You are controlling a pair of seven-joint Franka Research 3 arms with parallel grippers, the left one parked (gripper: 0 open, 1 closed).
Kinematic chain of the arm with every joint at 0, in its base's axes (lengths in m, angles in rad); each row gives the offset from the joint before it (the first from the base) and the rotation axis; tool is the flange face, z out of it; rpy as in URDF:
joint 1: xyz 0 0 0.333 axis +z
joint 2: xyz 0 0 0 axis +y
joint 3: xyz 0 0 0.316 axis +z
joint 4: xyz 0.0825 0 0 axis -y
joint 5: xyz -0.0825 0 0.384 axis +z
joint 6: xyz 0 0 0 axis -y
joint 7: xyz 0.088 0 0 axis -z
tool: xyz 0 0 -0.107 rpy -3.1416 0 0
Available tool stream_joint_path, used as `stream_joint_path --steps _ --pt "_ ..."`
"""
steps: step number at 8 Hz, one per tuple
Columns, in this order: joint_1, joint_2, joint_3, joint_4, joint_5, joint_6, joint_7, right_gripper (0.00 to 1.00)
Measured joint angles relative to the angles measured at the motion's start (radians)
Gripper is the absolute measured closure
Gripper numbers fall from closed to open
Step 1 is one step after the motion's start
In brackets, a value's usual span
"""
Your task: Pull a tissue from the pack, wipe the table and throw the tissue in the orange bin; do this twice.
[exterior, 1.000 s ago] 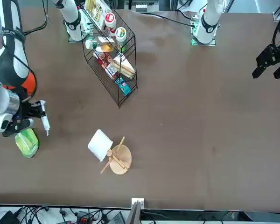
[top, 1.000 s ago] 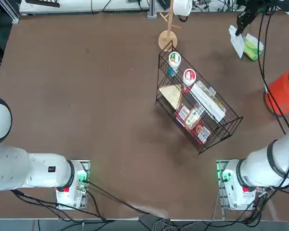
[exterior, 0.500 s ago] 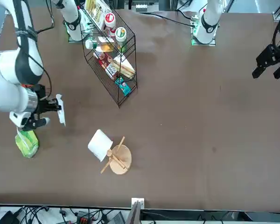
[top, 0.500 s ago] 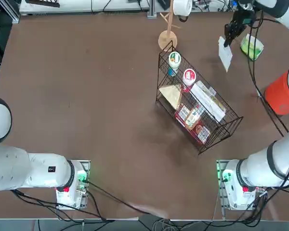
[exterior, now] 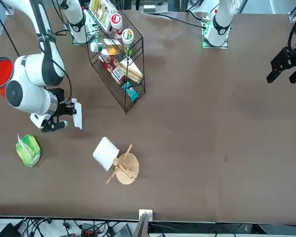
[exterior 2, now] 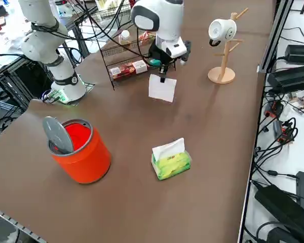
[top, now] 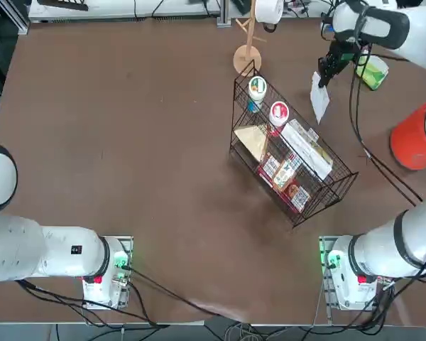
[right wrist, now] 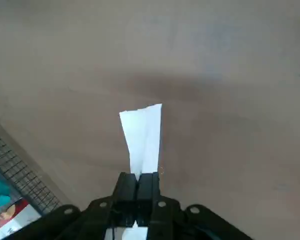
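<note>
The right end effector (right wrist: 138, 182) is clamped on 1 white tissue (right wrist: 142, 137) above the tabletop (top: 128, 142). The right side view shows the orange bin (exterior 2: 80, 151) open, lower left.

No legible text, label or brand anywhere; packaging print in wire basket (top: 292, 162) unreadable.

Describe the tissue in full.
The tissue is a thin white sheet of soft paper, hanging flat and limp from its top edge, pinched in the shut jaws of the right gripper. It hangs above the table between the wire basket and the green pack, apparently clear of all three.
</note>
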Motion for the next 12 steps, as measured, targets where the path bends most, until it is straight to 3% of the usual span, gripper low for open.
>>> stream_joint_path --steps 3,12 --pt "0.029 -0.019 0.0 -0.119 0.001 0.132 0.038 0.99" --pt "0.048 -0.022 -0.006 -0.262 0.001 0.222 0.059 0.99"
